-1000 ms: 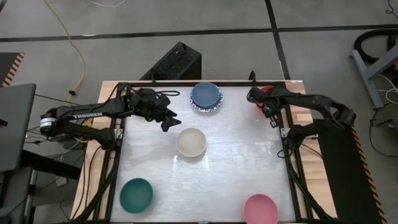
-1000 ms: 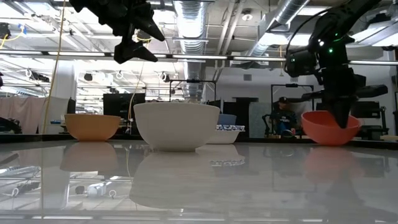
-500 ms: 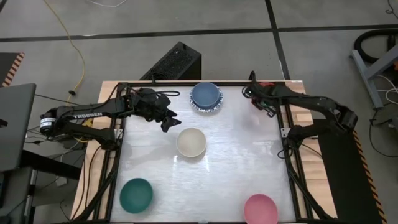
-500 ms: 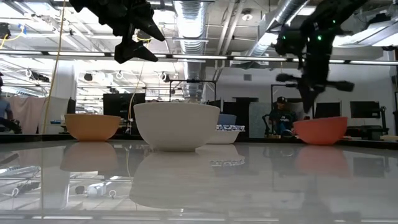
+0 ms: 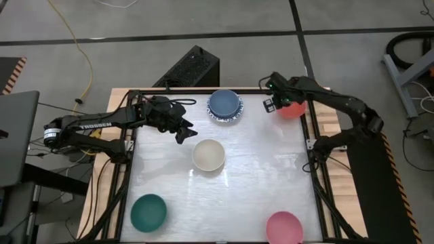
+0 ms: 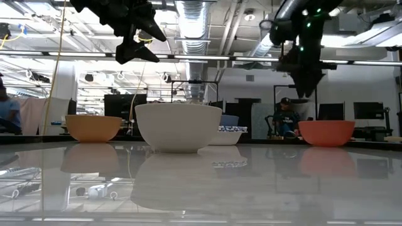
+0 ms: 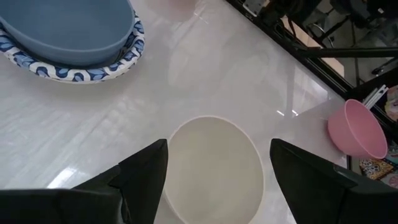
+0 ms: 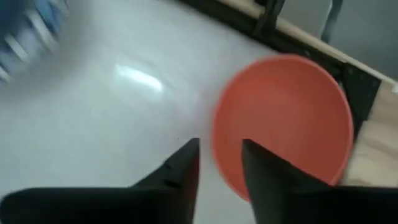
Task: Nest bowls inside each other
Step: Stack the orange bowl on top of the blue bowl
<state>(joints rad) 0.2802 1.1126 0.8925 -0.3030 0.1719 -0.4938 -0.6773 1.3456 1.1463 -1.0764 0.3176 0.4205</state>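
Note:
A red bowl (image 5: 293, 109) stands level on its base at the table's far right corner, also plain in the right wrist view (image 8: 286, 121). My right gripper (image 5: 271, 102) hangs above the bowl's left rim, fingers a little apart and touching nothing (image 8: 219, 152). My left gripper (image 5: 182, 132) hovers open, high above the cream bowl (image 7: 214, 168). A blue bowl (image 5: 224, 102) sits nested in a white bowl with a blue patterned rim (image 7: 74, 67). An orange bowl (image 6: 93, 127) shows only in the low view, far left.
A teal bowl (image 5: 148, 211) stands near the front left and a pink bowl (image 5: 284, 227) near the front right. The table's black frame (image 5: 308, 146) runs along its edges. People show in the room beyond (image 6: 286, 119).
My right gripper has set the red bowl, earlier tipped in its hold, down level at the far right corner and let go. It has then risen well above the bowl, rolled its wrist about a quarter turn and shifted a little toward the table's left.

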